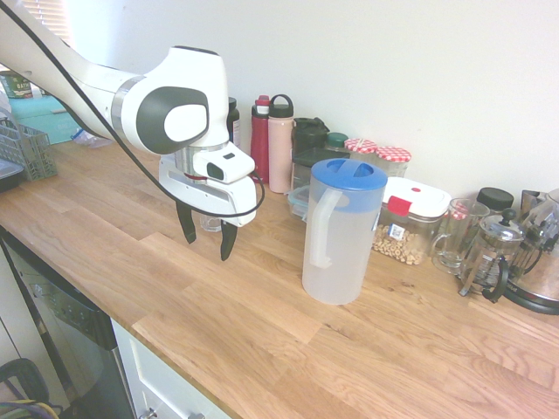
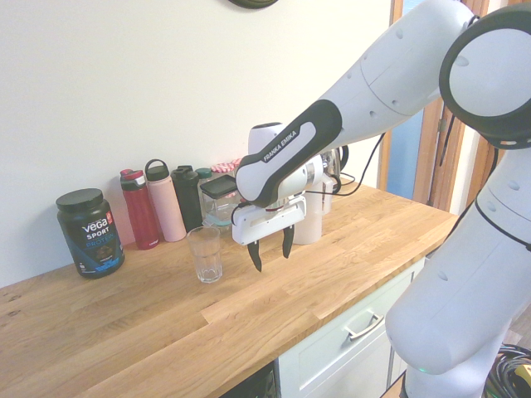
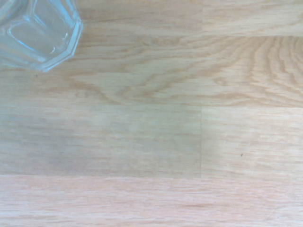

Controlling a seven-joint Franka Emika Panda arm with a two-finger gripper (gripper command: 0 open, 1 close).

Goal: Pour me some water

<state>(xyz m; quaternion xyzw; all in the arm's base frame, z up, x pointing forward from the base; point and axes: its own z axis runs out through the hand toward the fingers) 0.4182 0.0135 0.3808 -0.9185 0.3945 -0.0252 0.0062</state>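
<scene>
Hovering above the wooden counter [image 1: 218, 332], the gripper [image 1: 208, 237] points straight down with its jaws spread wide and nothing between them. The water pitcher [image 1: 339, 231] stands upright to one side of the claw, apart from it, its long axis vertical and its handle [image 1: 321, 229] facing the counter's front edge. The empty glass [image 2: 205, 254] stands just beside the claw on the opposite side. A sideways reach toward the handle likely comes first.
</scene>
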